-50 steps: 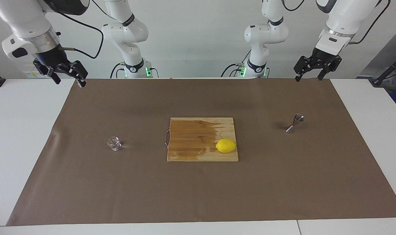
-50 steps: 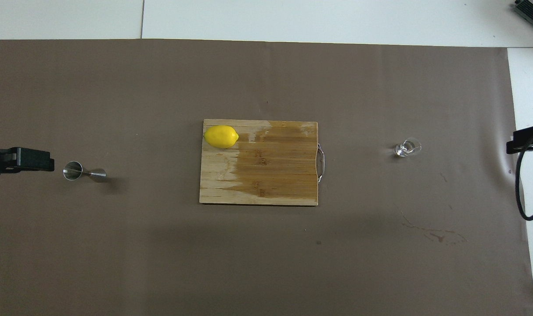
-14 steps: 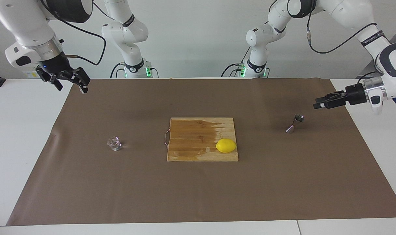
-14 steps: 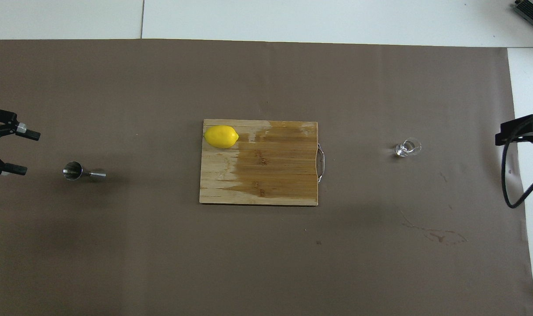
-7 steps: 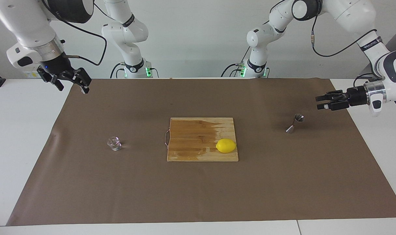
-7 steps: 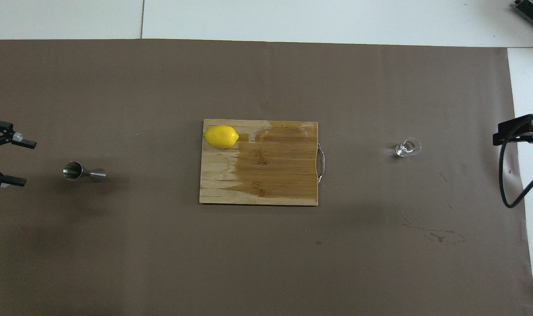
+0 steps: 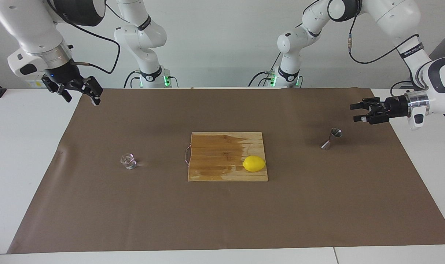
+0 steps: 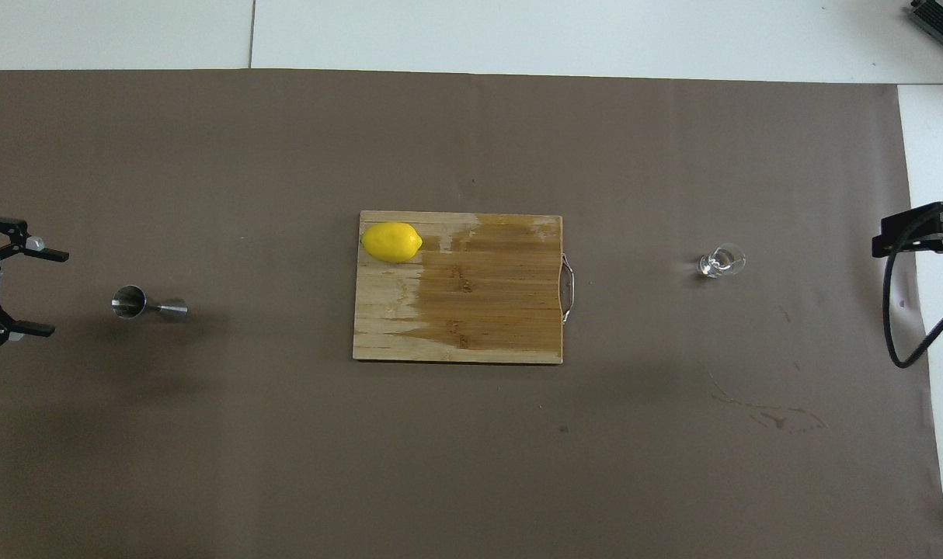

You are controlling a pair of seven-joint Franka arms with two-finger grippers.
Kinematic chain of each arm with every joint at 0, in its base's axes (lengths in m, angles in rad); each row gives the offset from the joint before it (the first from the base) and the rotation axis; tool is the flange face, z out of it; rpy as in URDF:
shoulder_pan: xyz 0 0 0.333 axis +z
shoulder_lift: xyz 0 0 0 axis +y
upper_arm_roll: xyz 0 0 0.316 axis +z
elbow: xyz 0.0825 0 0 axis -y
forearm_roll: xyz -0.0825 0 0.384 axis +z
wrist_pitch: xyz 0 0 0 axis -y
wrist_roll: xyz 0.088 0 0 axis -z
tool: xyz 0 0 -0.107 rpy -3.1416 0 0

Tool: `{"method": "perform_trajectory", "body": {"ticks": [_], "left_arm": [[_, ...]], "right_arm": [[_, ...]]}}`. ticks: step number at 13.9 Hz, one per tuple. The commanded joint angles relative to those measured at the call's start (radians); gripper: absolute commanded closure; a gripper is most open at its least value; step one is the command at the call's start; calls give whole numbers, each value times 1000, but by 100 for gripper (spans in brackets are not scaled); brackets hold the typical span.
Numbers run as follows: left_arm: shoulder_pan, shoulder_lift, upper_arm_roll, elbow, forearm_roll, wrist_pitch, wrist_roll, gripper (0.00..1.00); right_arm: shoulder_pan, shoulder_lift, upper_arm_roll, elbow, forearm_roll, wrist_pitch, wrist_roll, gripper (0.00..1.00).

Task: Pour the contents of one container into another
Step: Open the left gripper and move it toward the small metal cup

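Note:
The clear glass cup (image 7: 128, 161) (image 8: 722, 262) stands on the brown mat toward the right arm's end. The steel jigger (image 7: 331, 138) (image 8: 147, 304) stands upright toward the left arm's end. My left gripper (image 7: 354, 113) (image 8: 52, 293) hovers over the mat's edge beside the jigger. It lies level, points at the jigger, is open and holds nothing, with a clear gap between them. My right gripper (image 7: 80, 98) hangs open and empty over the mat's edge at the right arm's end, well apart from the cup, and waits. Only a black part of it (image 8: 895, 233) shows in the overhead view.
A wooden cutting board (image 7: 222, 146) (image 8: 479, 310) with a wire handle lies mid-mat between cup and jigger. A yellow lemon (image 7: 254, 163) (image 8: 391, 241) sits on its corner toward the jigger. The brown mat (image 7: 222, 212) covers most of the white table.
My left gripper came down, turned level, and over the last second rolled its open fingers flat and lined up with the jigger. The right gripper barely moved.

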Motion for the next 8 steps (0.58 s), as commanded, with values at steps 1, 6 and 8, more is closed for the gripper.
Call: {"method": "perform_trajectory", "body": {"ticks": [1,6,8], "left_arm": [[31,10,-2,-48,-61,-10,-20,0],[39,27,0,-139,-149,-4,-32,0],[58,78,-2,-133,-172,-5,-30,0]], "right_arm": [[-16,2,4,12,15,-11,-15,0],[-16,3,4,12,15,-11,-13,0],[-18,5,4,12,15,-8,-12,0]]}}
